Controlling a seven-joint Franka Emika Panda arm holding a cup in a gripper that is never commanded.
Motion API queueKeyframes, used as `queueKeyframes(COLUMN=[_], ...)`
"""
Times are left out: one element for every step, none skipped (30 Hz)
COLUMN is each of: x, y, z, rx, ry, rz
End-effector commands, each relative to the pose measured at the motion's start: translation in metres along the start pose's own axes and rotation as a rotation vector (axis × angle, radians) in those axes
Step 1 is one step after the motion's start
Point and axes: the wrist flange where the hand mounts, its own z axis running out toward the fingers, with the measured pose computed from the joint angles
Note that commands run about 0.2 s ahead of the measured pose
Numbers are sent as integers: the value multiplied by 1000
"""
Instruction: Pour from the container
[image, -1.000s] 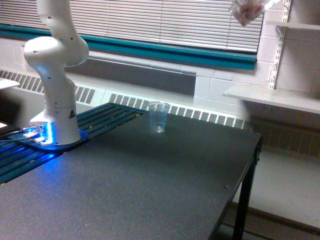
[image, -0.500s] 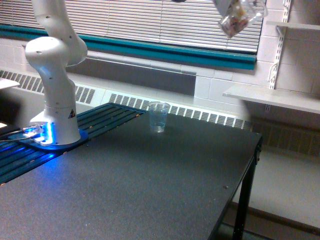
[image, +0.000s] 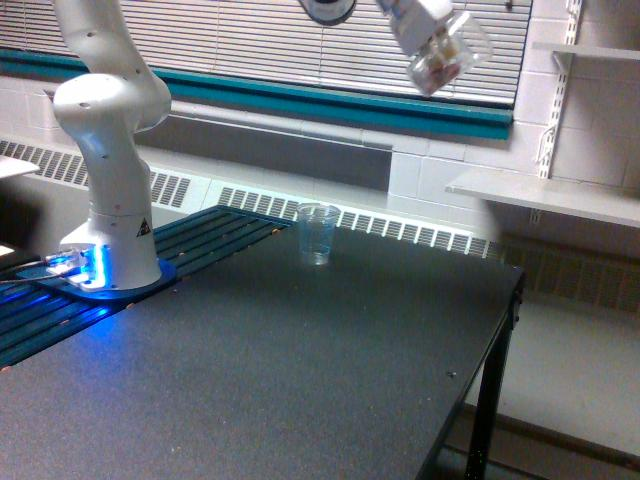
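Gripper (image: 428, 40) up top, clamped on the container (image: 445, 58) (tilted, brownish stuff inside). Tall cup (image: 317, 233) upright on the desk (image: 300, 370), far side, well below and left.

Tool (image: 432, 45) held high, tilted, clamped on a small cup (image: 447, 55).

Container carried leftward and lower
The gripper (image: 425, 35) and its container (image: 445, 58) now sit farther toward the exterior view's left, slightly lower than before.
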Motion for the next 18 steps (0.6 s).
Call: queueKeyframes(x=[-28,-34,-39,-44,-50,-55,-60,-64,-69,-73,-77,-81,-85,-90,-94,-99,-103,-107], y=[-5,-6,-7,-9,-9,-9,-9,-9,-10,-10,-10,-10,-11,-11,-11,-12,-12,-13], z=[1,2,3,4,5,6,7,8,9,10,10,10,10,10,11,11,10,10], rx=[9,9,6,5,4,3,3,3,2,3,3,1,-1,1,2,1,-2,-3], ry=[-26,-33,-40,-48,-58,-65,-73,-79,-86,-92,-97,-101,-107,-115,-123,-128,-132,-136], rz=[-50,-58,-68,-77,-85,-88,-92,-96,-101,-105,-111,-116,-120,-124,-130,-136,-146,-154])
